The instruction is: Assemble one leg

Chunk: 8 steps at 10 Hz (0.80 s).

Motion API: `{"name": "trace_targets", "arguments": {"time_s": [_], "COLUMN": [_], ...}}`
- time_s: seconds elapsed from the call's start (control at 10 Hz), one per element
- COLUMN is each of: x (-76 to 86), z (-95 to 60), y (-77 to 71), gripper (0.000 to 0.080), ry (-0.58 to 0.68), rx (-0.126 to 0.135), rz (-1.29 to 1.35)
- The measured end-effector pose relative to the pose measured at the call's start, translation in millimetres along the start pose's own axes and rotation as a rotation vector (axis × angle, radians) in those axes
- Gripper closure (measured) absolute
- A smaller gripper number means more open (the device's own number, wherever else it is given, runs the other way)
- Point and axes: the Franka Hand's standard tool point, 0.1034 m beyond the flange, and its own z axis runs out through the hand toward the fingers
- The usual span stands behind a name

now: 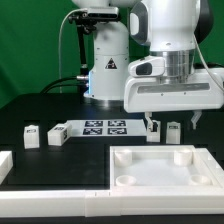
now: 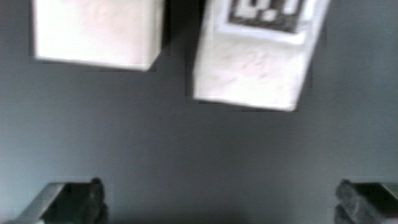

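Tagged leg (image 2: 258, 50) just beside second leg (image 2: 102, 30), gap narrow; tabletop (image 1: 140, 152) near, apparently blocking that side.

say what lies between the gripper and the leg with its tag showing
Nothing: the wrist view shows only bare dark table between the gripper and that leg.

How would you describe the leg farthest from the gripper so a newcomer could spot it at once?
Find the marker board lying mid-table. Two white posts sit off its end on the exterior view's left. The leg is the outer one; its neighbour sits close beside the board.
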Motion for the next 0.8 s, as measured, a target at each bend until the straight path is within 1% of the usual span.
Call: {"name": "trace_targets", "arguments": {"time_s": [0.1,0.3,0.4,0.5,0.6,0.7,0.8], "x": [-1.9,-1.0,-5.7,-7.5,-5.3,-6.8,-12.9], "z": [0.6,0.8,2.1,1.6,1.2,1.4,-0.3], "y": [-1.8,-1.0,1.4,6.0,9.8,7.8,7.0], "gripper": [0.0150,0.0150,0.0150,0.0150,0.0150,0.0150,0.0150], "ry": [-0.013,-0.035,-0.093,-0.198,-0.312,-0.397,-0.491], "rx": [0.002,-0.002,-0.014,-0.028,-0.037,-0.050,-0.064], "rz": [0.009,-0.003,-0.015,-0.020,0.001,0.013,0.013]}}
